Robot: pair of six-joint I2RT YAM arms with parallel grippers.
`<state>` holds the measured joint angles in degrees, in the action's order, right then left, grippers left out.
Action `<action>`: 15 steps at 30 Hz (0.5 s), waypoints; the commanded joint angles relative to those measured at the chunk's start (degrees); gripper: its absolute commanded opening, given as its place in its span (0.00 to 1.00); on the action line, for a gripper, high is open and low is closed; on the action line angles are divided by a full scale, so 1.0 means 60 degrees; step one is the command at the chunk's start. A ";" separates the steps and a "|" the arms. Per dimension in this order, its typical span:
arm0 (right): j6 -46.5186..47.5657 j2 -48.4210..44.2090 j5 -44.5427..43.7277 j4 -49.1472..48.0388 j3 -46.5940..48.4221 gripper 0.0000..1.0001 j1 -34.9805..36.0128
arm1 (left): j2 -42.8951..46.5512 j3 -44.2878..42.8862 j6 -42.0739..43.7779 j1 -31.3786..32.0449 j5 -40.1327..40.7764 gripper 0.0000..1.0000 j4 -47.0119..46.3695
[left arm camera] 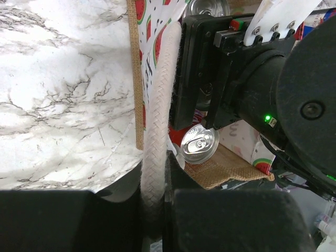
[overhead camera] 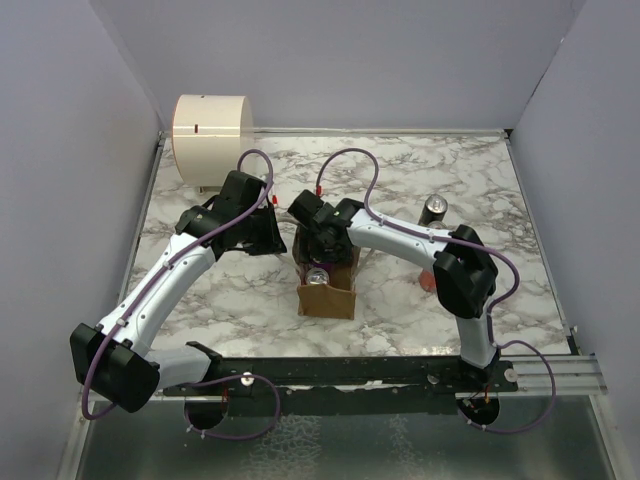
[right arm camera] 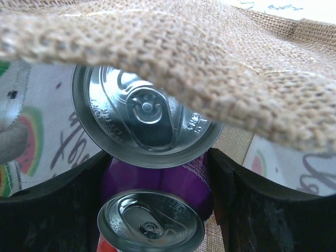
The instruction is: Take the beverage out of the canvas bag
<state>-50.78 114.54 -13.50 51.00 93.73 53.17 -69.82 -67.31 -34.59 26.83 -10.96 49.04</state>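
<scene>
The canvas bag [overhead camera: 327, 297] stands at the table's middle, tan with watermelon prints [left arm camera: 160, 39]. My left gripper [overhead camera: 280, 238] is at the bag's left rim, shut on its white braided handle [left arm camera: 157, 105], pinched between the jaws [left arm camera: 156, 197]. My right gripper [overhead camera: 320, 252] reaches down into the bag. In the right wrist view its fingers [right arm camera: 227, 194] press both sides of a purple beverage can [right arm camera: 144, 118] with a silver top. A red can [right arm camera: 151, 226] stands beside it, also in the left wrist view [left arm camera: 199, 144]. Burlap [right arm camera: 220, 68] hangs over the view.
A cream cylindrical container [overhead camera: 212, 140] stands at the back left. A dark can [overhead camera: 434, 208] stands on the marble at the right, with a small red thing [overhead camera: 428, 280] near the right arm. Grey walls close in on the left, back and right.
</scene>
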 commanded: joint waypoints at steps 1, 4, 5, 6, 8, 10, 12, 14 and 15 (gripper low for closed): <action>-0.0013 0.0201 -0.0261 0.0270 0.0358 0.56 0.0087 | 0.0007 -0.0120 0.0240 -0.0033 -0.0042 0.00 0.0249; 0.0090 -0.0017 -0.0290 0.0466 0.0590 0.48 0.0118 | 0.0030 -0.0152 0.0235 -0.0033 -0.0004 0.00 0.0280; 0.0099 -0.0165 -0.0295 0.0545 0.0648 0.46 0.0126 | 0.0033 -0.0151 0.0216 -0.0033 -0.0004 0.00 0.0289; 0.0118 -0.0300 -0.0291 0.0595 0.0688 0.43 0.0128 | 0.0039 -0.0118 0.0182 -0.0033 0.0003 0.00 0.0273; 0.0238 -0.0625 -0.0329 0.0684 0.0738 0.36 0.0133 | 0.0050 -0.0029 0.0109 -0.0033 -0.0063 0.00 0.0230; 0.0284 -0.0976 -0.0389 0.0763 0.0740 0.34 0.0129 | 0.0054 0.0035 0.0006 -0.0031 -0.0126 0.00 0.0169; 0.0419 -0.1341 -0.0381 0.0768 0.0708 0.31 0.0129 | 0.0076 0.0076 -0.0081 -0.0033 -0.0136 0.00 0.0140; 0.0622 -0.1681 -0.0289 0.0718 0.0657 0.28 0.0121 | 0.0097 0.0084 -0.0154 -0.0033 -0.0123 0.00 0.0108; 0.0689 -0.1866 -0.0236 0.0721 0.0649 0.26 0.0130 | 0.0094 0.0089 -0.0197 -0.0033 -0.0129 0.00 0.0099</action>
<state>-48.99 111.66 -14.22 55.40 95.44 53.28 -69.84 -67.31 -34.61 26.83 -11.05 49.43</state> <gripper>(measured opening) 0.679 0.096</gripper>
